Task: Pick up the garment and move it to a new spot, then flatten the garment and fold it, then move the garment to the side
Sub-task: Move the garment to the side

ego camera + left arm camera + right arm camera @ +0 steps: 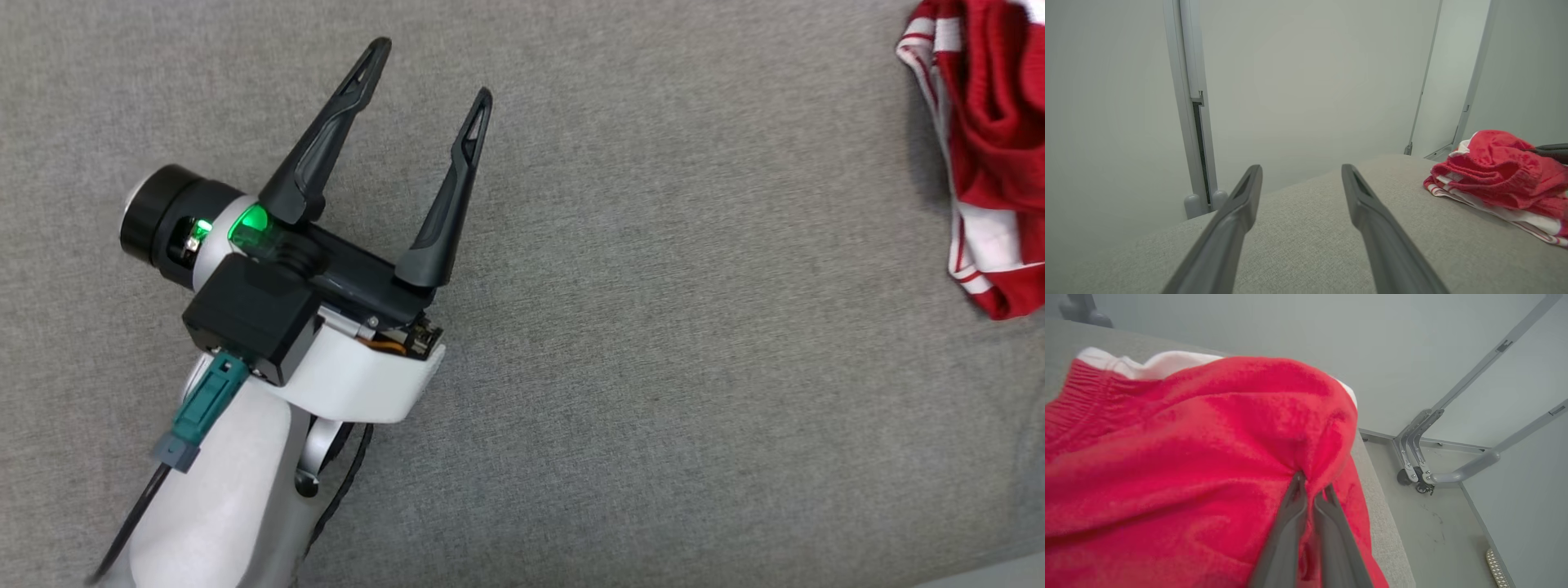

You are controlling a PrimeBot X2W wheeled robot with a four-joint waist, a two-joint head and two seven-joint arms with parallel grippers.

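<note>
The garment (988,147) is red knit with white stripes, bunched at the far right edge of the grey table (653,367) in the head view. The left wrist view has the garment (1498,175) heaped at its right. My left gripper (433,69) hovers open over bare table at the left, far from the cloth; its fingers (1237,212) spread wide with nothing between them. In the right wrist view my right gripper (1312,486) is shut on a pinched fold of the red garment (1188,457), close to the table's edge.
Pale walls and a grey frame post (1190,102) stand behind the table. Past the table's right edge lies floor with a metal leg and caster (1419,473). Wide bare tabletop lies between my left gripper and the garment.
</note>
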